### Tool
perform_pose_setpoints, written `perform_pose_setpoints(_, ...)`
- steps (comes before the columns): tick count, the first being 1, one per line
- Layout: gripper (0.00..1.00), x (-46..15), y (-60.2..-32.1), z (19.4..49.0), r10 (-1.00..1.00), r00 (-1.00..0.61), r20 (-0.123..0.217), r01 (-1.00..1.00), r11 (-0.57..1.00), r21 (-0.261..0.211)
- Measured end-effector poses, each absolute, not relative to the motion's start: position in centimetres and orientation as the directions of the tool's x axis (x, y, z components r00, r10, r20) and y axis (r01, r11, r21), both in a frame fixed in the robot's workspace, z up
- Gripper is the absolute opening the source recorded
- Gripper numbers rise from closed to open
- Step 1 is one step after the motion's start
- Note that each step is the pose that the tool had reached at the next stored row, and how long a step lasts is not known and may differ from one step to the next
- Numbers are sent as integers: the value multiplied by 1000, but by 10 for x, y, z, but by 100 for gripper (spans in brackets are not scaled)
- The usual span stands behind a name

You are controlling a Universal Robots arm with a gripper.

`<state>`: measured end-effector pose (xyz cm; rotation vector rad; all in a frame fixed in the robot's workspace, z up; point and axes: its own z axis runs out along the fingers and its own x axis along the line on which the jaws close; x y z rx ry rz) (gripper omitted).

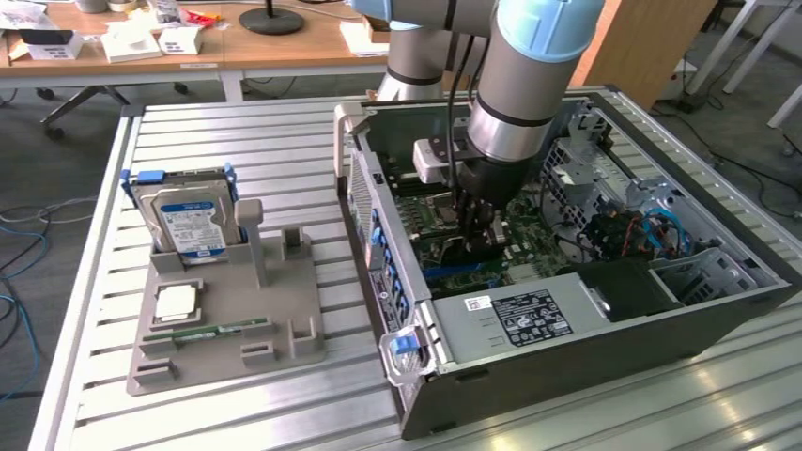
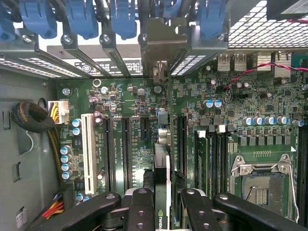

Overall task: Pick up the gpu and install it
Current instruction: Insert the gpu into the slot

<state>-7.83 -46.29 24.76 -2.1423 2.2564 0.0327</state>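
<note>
**Dark gpu pinched edge-on inside the case**

Dark board, seen straight down its thin edge: that's the gpu (image 2: pixel 161 163) in the wrist view. It's standing on edge over the green motherboard (image 2: pixel 130 106), with a little green logo showing right down between the jaws. The gripper (image 2: pixel 163 204) is clamped on the gpu, one black finger (image 2: pixel 140 209) on each face of the card. The card's metal bracket (image 2: pixel 162 45) is at the end farthest ahead of the jaws, up against the row of slot covers and blue retention clips (image 2: pixel 79 17) on the case wall. I can't tell whether the card's bottom edge is actually down in a slot.

To one side of the jaws are a few long black expansion slots (image 2: pixel 126 149) and, further out, a white one (image 2: pixel 88 144). On the other side of the jaws are the memory slots (image 2: pixel 211 159), then the empty CPU socket (image 2: pixel 260 185).

From the exterior view, the gripper (image 1: pixel 483 240) is reaching deep into the open computer case (image 1: pixel 602 348), and the power supply (image 1: pixel 514 315) sits just beside it.

Well apart from the jaws, out on the slatted metal table (image 1: pixel 251 141) toward the exterior view's left, there's a gray parts holder (image 1: pixel 225 319). A hard drive (image 1: pixel 188 221) stands upright in it and a green memory stick (image 1: pixel 207 334) lies flat.
</note>
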Motion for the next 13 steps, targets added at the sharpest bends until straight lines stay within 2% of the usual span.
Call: perform_pose_setpoints(13,26,-78,-463,245,-998,-52,-36,-999,52,-5)
